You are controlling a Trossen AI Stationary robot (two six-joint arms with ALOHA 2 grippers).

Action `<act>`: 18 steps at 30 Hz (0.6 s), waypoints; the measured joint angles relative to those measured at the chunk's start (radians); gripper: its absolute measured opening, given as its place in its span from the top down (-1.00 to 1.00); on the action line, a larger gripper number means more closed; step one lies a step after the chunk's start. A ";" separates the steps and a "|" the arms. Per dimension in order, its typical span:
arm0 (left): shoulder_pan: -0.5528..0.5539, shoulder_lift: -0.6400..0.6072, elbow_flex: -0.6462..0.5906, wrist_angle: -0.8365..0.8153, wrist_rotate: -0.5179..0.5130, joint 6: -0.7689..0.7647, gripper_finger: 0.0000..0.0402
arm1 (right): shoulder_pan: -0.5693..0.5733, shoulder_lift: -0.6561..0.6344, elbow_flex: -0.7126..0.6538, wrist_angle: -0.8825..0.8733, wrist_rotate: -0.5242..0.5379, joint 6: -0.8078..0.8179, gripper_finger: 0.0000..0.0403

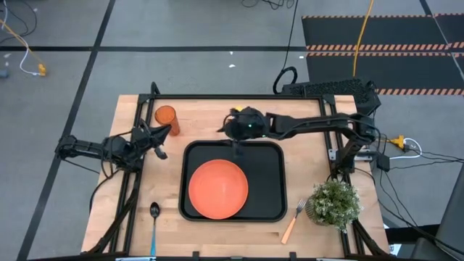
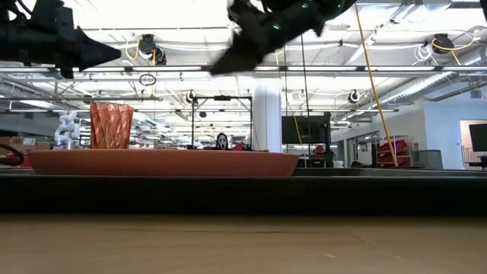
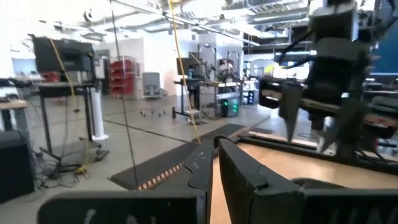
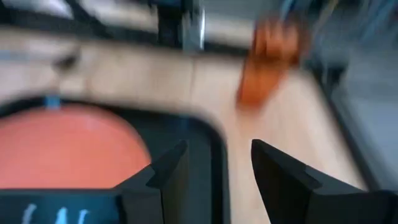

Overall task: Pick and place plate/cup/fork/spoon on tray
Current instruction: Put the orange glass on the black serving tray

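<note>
The orange plate (image 1: 217, 188) lies flat in the left half of the black tray (image 1: 270, 185). The orange cup (image 1: 165, 116) stands upright on the table beyond the tray's far left corner. The blue-handled spoon (image 1: 154, 226) lies on the table near the front left. The tan-handled fork (image 1: 293, 221) lies on the table right of the tray's near right corner. My right gripper (image 1: 239, 147) is open and empty, above the tray's far rim (image 4: 217, 149). My left gripper (image 1: 164, 141) is shut and empty, raised above the table just near of the cup (image 3: 216, 149).
A small potted plant (image 1: 333, 203) stands at the table's right front, next to the fork. The tray's right half (image 1: 264, 196) is bare. Black frame rails (image 1: 217, 98) run along the table's far and side edges.
</note>
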 joint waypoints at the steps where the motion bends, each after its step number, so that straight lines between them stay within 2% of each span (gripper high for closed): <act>1: 0.000 0.000 0.000 0.015 -0.032 0.011 0.84 | 0.006 0.017 0.000 0.074 -0.008 -0.009 0.20; 2: 0.000 0.000 0.000 0.024 -0.088 0.012 0.84 | 0.009 0.032 0.000 0.132 -0.025 -0.014 0.21; 4: 0.000 0.000 0.000 0.011 -0.277 -0.011 0.84 | 0.013 0.062 0.000 0.195 -0.048 -0.017 0.22; 6: -0.001 0.000 0.000 -0.048 -0.449 -0.011 0.84 | 0.013 0.085 0.000 0.203 -0.047 -0.026 0.22; 7: -0.003 0.000 0.000 -0.085 -0.497 -0.006 0.84 | 0.012 0.094 0.000 0.195 -0.046 -0.030 0.22; 10: -0.015 0.000 0.006 -0.120 -0.514 -0.008 0.84 | 0.005 0.116 0.000 0.150 -0.045 -0.043 0.23; 13: -0.033 0.014 0.065 -0.140 -0.467 -0.071 0.84 | 0.004 0.122 0.000 0.121 -0.045 -0.071 0.23; 18: -0.070 0.127 0.244 -0.396 -0.409 -0.241 0.84 | 0.004 0.116 0.000 0.130 -0.045 -0.133 0.23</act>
